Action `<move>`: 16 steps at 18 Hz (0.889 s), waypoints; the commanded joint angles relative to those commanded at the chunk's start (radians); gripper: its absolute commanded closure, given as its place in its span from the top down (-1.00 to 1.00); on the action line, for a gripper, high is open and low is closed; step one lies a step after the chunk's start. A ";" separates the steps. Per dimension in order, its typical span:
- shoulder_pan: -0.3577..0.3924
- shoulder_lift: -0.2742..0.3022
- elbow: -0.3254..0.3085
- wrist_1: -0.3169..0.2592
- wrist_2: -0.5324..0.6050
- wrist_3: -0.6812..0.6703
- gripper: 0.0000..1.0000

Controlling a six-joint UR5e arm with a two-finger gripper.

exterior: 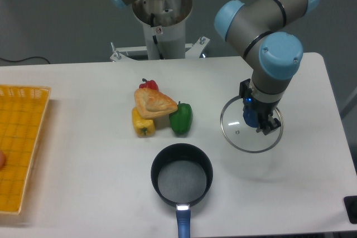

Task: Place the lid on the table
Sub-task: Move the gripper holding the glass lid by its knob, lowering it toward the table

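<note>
The lid [236,132] is a clear glass disc with a thin metal rim, lying level over the right part of the white table [83,154]. Its blue knob [250,117] sits between the fingers of my gripper [257,120], which points straight down and is shut on it. The rim hovers well above the tabletop. The dark pot [182,179] with a blue handle stands uncovered to the lower left of the lid.
A green pepper [181,118], a yellow pepper [143,124], a red pepper [148,85] and a pastry [154,103] cluster left of the lid. A yellow mesh tray [19,143] lies at the left edge. The table's right edge is near the lid.
</note>
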 joint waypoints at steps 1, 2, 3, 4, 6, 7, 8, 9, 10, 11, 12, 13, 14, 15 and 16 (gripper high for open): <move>0.002 -0.005 -0.002 0.012 0.000 0.011 0.19; 0.005 -0.005 -0.008 0.020 0.000 0.026 0.19; 0.014 -0.005 -0.009 0.025 0.000 0.032 0.19; 0.018 -0.006 -0.009 0.026 0.000 0.034 0.19; 0.028 -0.011 -0.009 0.028 0.000 0.040 0.19; 0.035 -0.011 -0.009 0.029 0.000 0.048 0.19; 0.041 -0.012 -0.009 0.029 0.000 0.058 0.19; 0.045 -0.014 -0.009 0.032 0.001 0.067 0.19; 0.046 -0.021 -0.009 0.043 0.001 0.072 0.19; 0.048 -0.025 -0.009 0.052 0.001 0.074 0.19; 0.055 -0.028 -0.011 0.055 0.001 0.074 0.19; 0.058 -0.029 -0.011 0.061 0.001 0.075 0.19; 0.058 -0.035 -0.012 0.071 0.001 0.077 0.19; 0.060 -0.040 -0.017 0.083 0.003 0.078 0.19; 0.061 -0.044 -0.023 0.100 0.003 0.078 0.19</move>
